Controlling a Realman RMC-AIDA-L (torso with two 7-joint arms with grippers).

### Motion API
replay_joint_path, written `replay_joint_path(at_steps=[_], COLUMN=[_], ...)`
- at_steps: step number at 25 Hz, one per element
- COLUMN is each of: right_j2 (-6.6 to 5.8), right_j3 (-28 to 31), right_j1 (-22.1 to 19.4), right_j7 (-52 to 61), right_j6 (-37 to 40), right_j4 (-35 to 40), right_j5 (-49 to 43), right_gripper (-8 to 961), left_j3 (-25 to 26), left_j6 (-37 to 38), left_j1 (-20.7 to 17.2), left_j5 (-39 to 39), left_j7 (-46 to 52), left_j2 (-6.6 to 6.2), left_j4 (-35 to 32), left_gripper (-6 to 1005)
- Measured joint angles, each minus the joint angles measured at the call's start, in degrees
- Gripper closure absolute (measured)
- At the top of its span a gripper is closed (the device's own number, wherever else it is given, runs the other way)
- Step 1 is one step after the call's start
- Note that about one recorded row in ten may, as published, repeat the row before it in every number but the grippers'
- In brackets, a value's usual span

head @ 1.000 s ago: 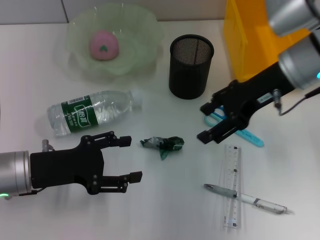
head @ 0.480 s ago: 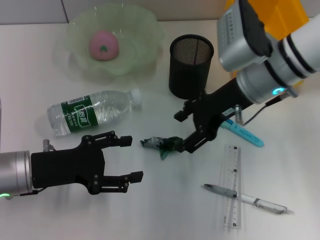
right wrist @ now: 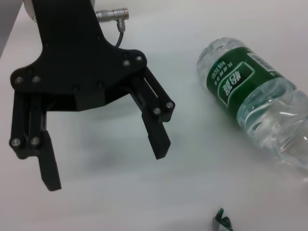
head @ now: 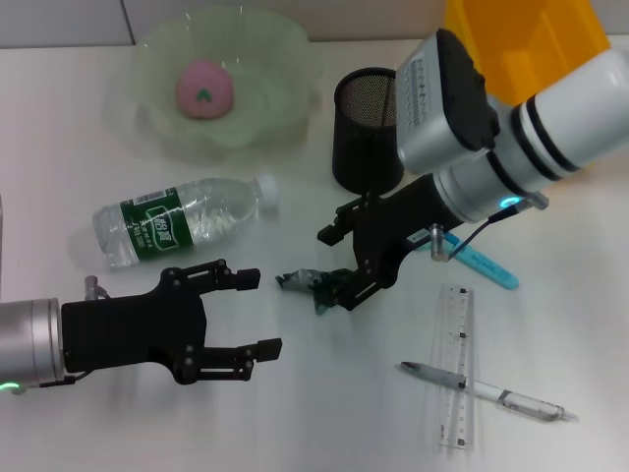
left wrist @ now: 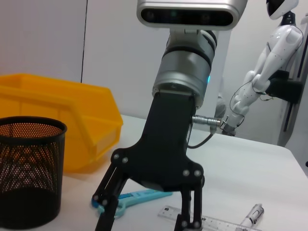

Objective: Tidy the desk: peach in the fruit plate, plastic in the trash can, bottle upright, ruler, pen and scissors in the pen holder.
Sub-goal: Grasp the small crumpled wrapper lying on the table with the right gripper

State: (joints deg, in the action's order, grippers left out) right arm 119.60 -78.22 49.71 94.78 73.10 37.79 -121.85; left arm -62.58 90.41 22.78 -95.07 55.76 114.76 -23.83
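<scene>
A crumpled green plastic wrapper (head: 307,283) lies mid-table. My right gripper (head: 332,267) is open right at it, its lower finger covering the wrapper's right end. The left gripper (head: 260,313) rests open and empty a little to the wrapper's left. The pink peach (head: 203,87) sits in the pale green fruit plate (head: 285,59). The bottle (head: 177,218) lies on its side. A black mesh pen holder (head: 369,128) stands upright, with the yellow bin (head: 521,39) beyond it. Blue scissors (head: 484,265), a clear ruler (head: 457,364) and a pen (head: 482,390) lie to the right.
The left wrist view shows the right gripper (left wrist: 147,216) from the front, with the pen holder (left wrist: 29,178), yellow bin (left wrist: 62,120), scissors (left wrist: 132,198) and ruler (left wrist: 211,222) behind it. The right wrist view shows the left gripper (right wrist: 106,166) and the bottle (right wrist: 255,110).
My right arm has swung left from above the scissors to the plastic wrapper, its gripper staying open. The left arm and all the objects have stayed put.
</scene>
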Motion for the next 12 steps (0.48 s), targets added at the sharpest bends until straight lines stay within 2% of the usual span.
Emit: replay_joint_path(at_steps=[6, 12], right_j2=[0.06, 0.19], right_j3=[-3.87, -4.43], right_j1=[0.13, -0.1], right_j7=[-0.91, -2.34], right_j6=[-3.31, -4.41], right_j4=[-1.57, -2.79], right_j5=[2.55, 3.97], right_gripper=[135, 135], left_j3=[0.01, 0.08], left_j6=[-0.42, -1.11], left_j1=[-0.22, -0.33], left_j5=[0.02, 0.12], left_j7=[0.03, 0.05], left_j2=[-0.01, -0.06], left_j4=[0.02, 0.01], left_gripper=[179, 180])
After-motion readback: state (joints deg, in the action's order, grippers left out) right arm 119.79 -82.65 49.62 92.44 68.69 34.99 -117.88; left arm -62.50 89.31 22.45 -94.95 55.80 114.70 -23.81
